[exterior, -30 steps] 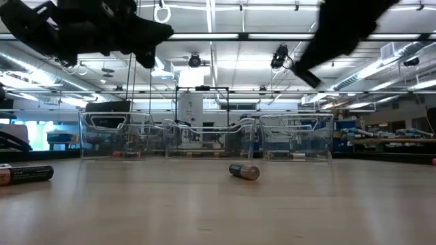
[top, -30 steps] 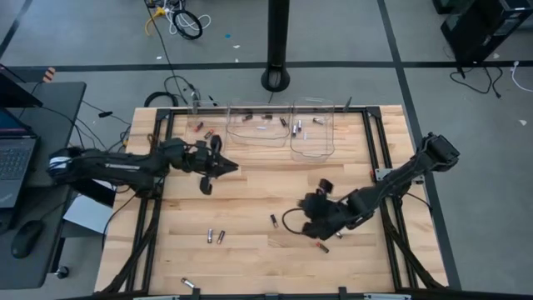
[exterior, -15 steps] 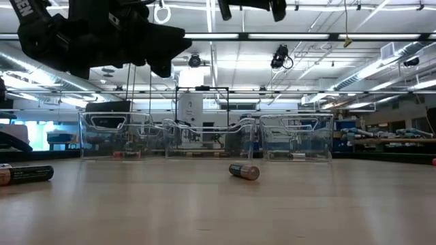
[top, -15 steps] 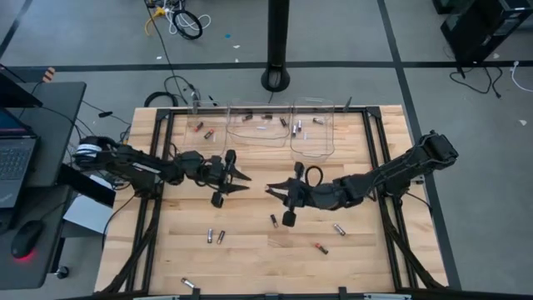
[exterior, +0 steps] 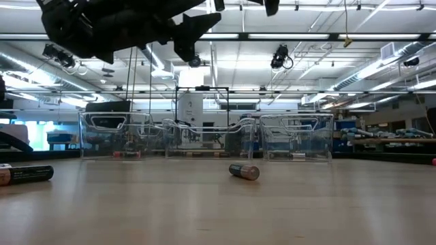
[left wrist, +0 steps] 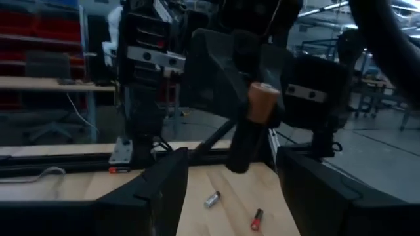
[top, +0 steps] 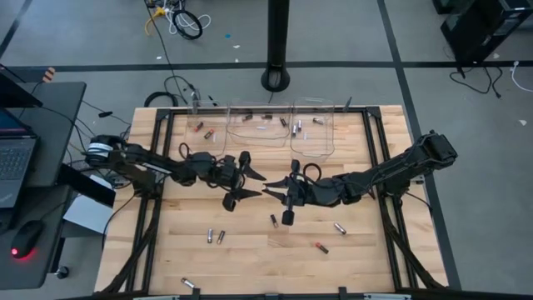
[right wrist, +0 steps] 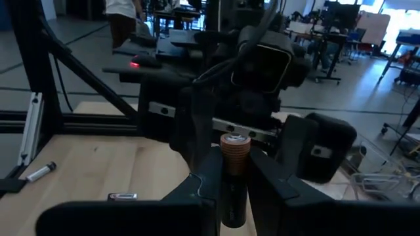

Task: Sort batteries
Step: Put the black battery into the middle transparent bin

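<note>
Above the middle of the wooden table (top: 250, 258), my right gripper (top: 270, 190) is shut on a battery (left wrist: 251, 128) that is dark with a copper end. My left gripper (top: 256, 185) faces it from the left, open, and its two fingers (left wrist: 164, 190) frame the battery without touching it. Loose batteries lie on the wood, one just below the grippers (top: 273, 220), two at the near left (top: 216, 237) and two at the near right (top: 321, 247). In the low view a battery (exterior: 244, 171) lies on its side. My right gripper pinches the battery's dark body (right wrist: 235, 187) between its two fingers (right wrist: 207, 177). The fingers come level from the table's right side and lie across it. The battery stands nearly upright, a little tilted, its copper end (right wrist: 235, 145) up above the fingers, lifted clear of the table.
Three clear bins (top: 260, 125) (top: 312, 129) stand at the far edge with a few batteries in them. Some of these lie in the left bin. Black frame rails (top: 376, 158) run along both sides of the table. One battery (top: 189, 284) lies at the near edge.
My left gripper has gone toward the table's right, up to the right gripper, and has opened. My right gripper has risen from above the wood at the near right and gone left to the middle, tipping from pointing down to level. It has kept still over the last half second.
</note>
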Available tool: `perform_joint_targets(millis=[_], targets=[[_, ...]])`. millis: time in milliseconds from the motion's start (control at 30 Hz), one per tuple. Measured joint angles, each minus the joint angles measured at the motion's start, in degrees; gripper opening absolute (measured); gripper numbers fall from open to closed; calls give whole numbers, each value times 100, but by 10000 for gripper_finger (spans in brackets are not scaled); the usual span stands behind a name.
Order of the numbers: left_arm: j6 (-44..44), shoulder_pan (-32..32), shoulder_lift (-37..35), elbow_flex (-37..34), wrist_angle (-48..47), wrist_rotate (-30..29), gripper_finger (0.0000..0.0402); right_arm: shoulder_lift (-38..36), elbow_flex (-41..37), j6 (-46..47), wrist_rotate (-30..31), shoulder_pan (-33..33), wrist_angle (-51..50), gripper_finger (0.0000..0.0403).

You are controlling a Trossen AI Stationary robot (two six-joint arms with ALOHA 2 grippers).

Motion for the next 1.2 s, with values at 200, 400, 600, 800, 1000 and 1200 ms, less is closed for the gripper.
perform_joint_targets(millis=[200, 400, 600, 800, 1000, 1200], targets=[[-130, -14, 155, 320, -328, 343, 239, 0, 0, -70, 0, 0, 68, 57], [-126, -70, 168, 449, -336, 370, 220, 0, 0, -109, 0, 0, 102, 57], [3, -70, 168, 484, -347, 344, 144, 0, 1, -166, -15, 1, 140, 57], [300, -68, 167, 481, -300, 304, 51, -5, 2, -126, -15, 4, 171, 56], [157, -32, 158, 481, -292, 134, 52, -41, 4, -126, 431, 36, 124, 71], [-186, 278, -121, 486, -843, 128, 51, -302, 9, -332, 1347, 172, -79, 156]])
